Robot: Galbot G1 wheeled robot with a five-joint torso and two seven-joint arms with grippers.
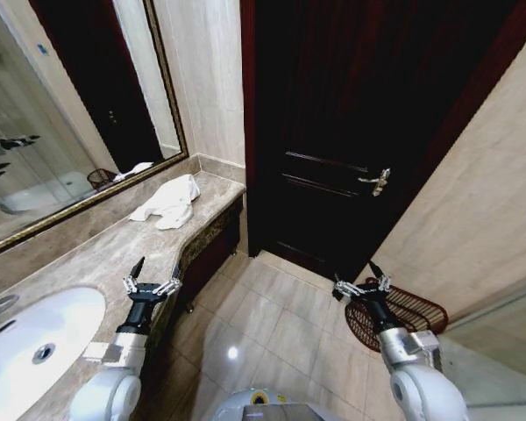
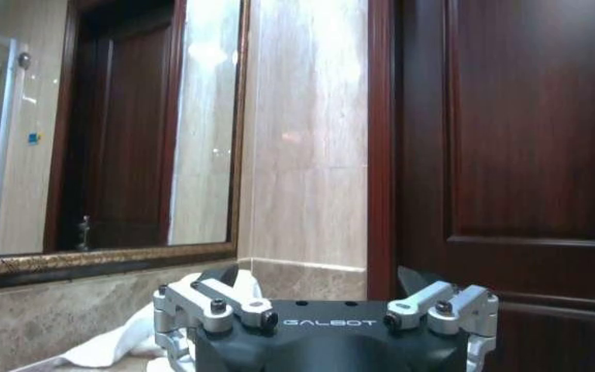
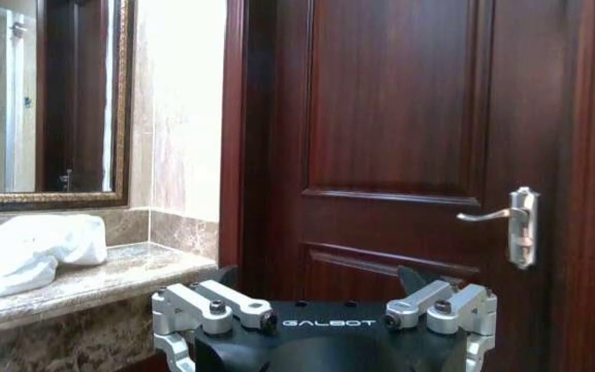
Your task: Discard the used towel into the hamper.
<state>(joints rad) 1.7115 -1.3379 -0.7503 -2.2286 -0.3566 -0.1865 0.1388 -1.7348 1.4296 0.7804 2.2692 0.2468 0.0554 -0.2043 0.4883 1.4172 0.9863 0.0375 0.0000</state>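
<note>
Both grippers, left (image 1: 149, 282) and right (image 1: 361, 283), hang spread and empty. I'm pre-grasp: towel (image 1: 168, 200) lies on the counter (image 1: 88, 254) at my eleven o'clock, hamper (image 1: 403, 311) on the floor at two. Next, I reckon: reach left arm forward.

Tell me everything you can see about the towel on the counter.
The towel is white, soft-looking cloth, crumpled into a loose heap, not folded. It lies on the marble counter near its far end, just below the framed mirror, towards the door. Nothing grips it; both hands are away from it.
</note>
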